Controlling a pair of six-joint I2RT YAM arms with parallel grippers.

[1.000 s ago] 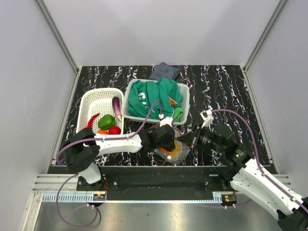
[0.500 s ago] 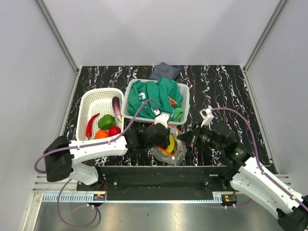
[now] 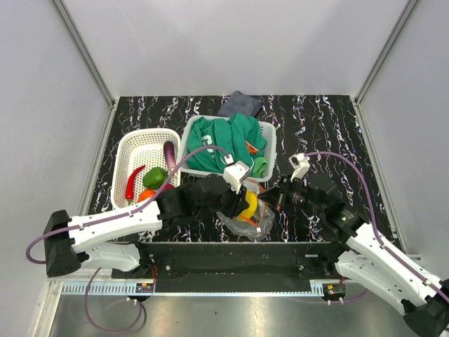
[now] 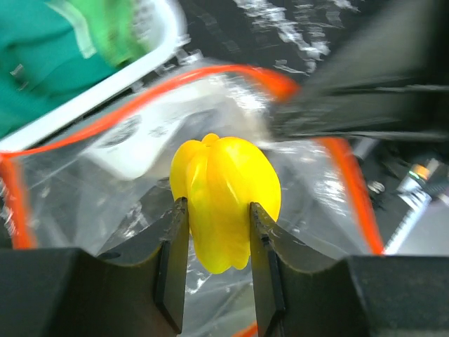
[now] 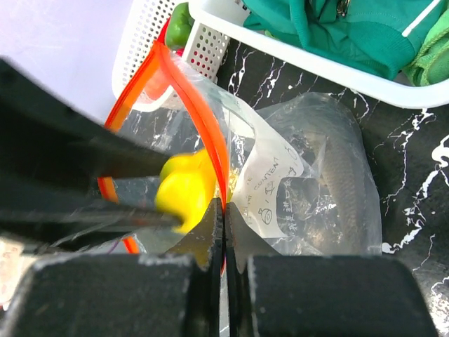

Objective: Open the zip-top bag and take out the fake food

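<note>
Clear zip-top bag (image 3: 261, 223) lies at the worktop (image 3: 337, 140) front edge, mouth open. Yellow fake pepper (image 4: 224, 189) sits at the mouth, clamped in the left tool (image 4: 217, 214). Right tool (image 5: 222, 208) is pinched tight on the bag's orange zip strip (image 5: 189, 91). Garment basket (image 3: 184, 163) is just behind. White basket (image 3: 140, 144) holding other fake food (image 3: 154, 177) is to the left.

Top camera looks down from behind; both close wrist cameras share the zip-top bag (image 5: 316, 175).

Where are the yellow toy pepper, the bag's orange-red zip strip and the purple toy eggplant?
Yellow plastic toy pepper (image 4: 224, 200): left wrist view, its middle.
Orange-red zip strip (image 5: 203, 119): right wrist view, upper curve.
Purple toy eggplant (image 3: 170, 156): top view, mid-body.
</note>
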